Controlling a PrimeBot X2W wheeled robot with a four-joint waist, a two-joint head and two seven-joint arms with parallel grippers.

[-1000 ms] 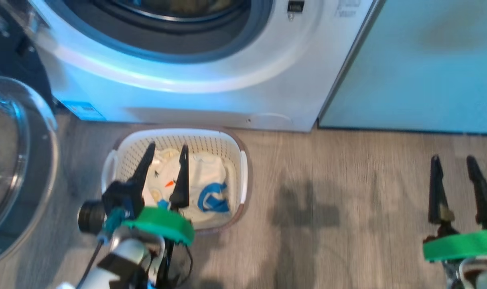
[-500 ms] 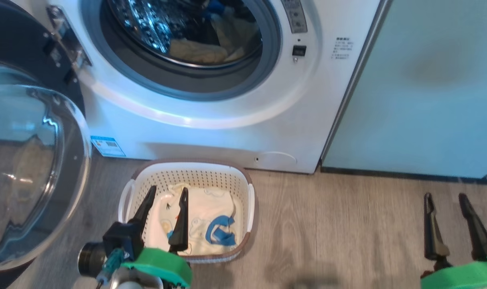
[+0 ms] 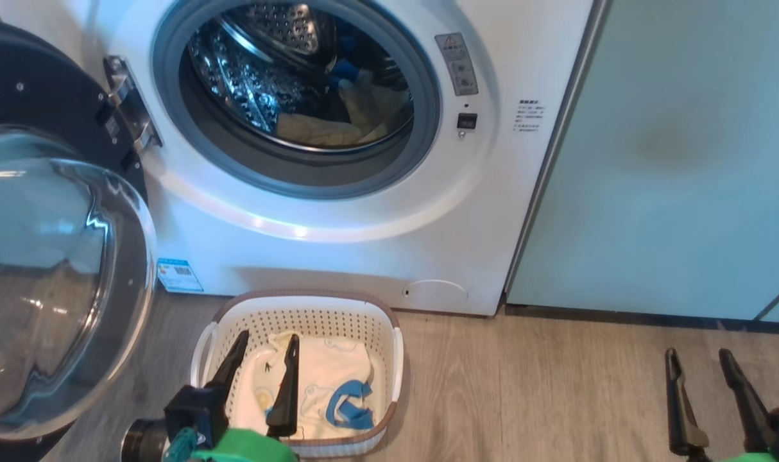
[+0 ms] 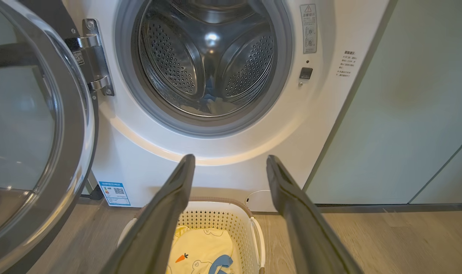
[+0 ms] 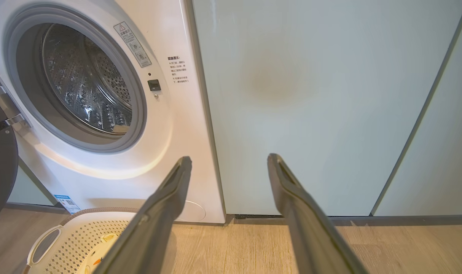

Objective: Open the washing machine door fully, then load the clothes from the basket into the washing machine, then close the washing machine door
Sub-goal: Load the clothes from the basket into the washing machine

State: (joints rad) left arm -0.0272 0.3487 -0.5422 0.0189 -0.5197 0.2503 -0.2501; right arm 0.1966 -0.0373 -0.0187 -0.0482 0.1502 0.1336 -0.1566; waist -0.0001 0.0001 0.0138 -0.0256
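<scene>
Our camera lifts; the washing machine door point(image 3: 56, 289) stands open at left.
We keep the left gripper point(image 3: 268, 335) spread and empty over the clothes point(image 3: 328, 378) in the basket point(image 3: 299, 307), lower centre; the right gripper point(image 3: 696, 353) is released too, so loading continues.

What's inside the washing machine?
Inside the washing machine, pale yellow and blue clothes lie in the steel drum. Its grey gasket hides the drum's lowest part.

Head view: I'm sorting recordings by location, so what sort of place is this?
Probably a home laundry corner: a white front-loading washing machine with its door swung open, a basket holding clothes on the wood-look floor before it, and pale green cabinets alongside.
</scene>
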